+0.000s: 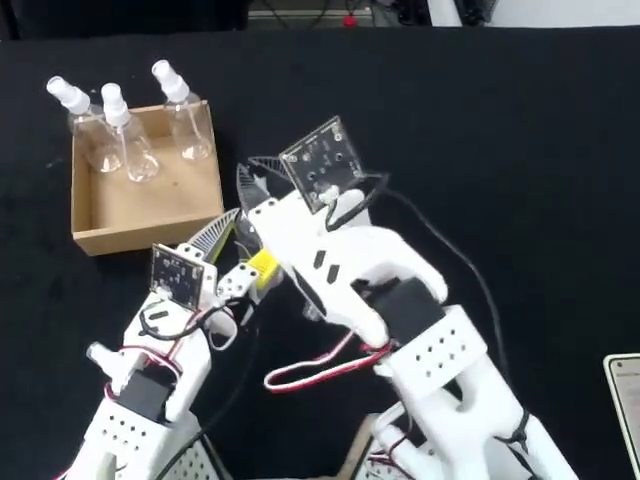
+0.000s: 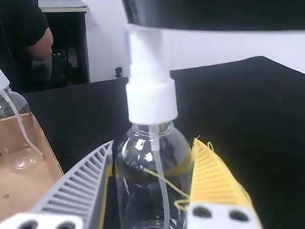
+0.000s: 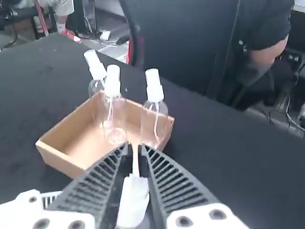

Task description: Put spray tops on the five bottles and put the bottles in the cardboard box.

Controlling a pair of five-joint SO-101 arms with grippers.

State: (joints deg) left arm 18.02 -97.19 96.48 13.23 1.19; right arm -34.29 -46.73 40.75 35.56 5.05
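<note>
Covering the surface (image 1: 520,150) is a plain black cloth (image 1: 560,230), and the cardboard box (image 1: 100,235) sits at its far left. Three bottles (image 1: 190,125) with spray tops on stand upright along the box's far wall. Near the box's closest corner, the left hand (image 2: 152,148) is clamped around a clear bottle (image 2: 143,191), held upright just above the cloth. The right hand (image 3: 133,150) is pinched tight on a white spray top (image 2: 150,100), whose collar sits on that bottle's neck with its tube hanging inside. Behind the surface are a white wall (image 2: 214,45), a dark cabinet (image 2: 71,43) and loose cables (image 1: 300,15) on the floor.
</note>
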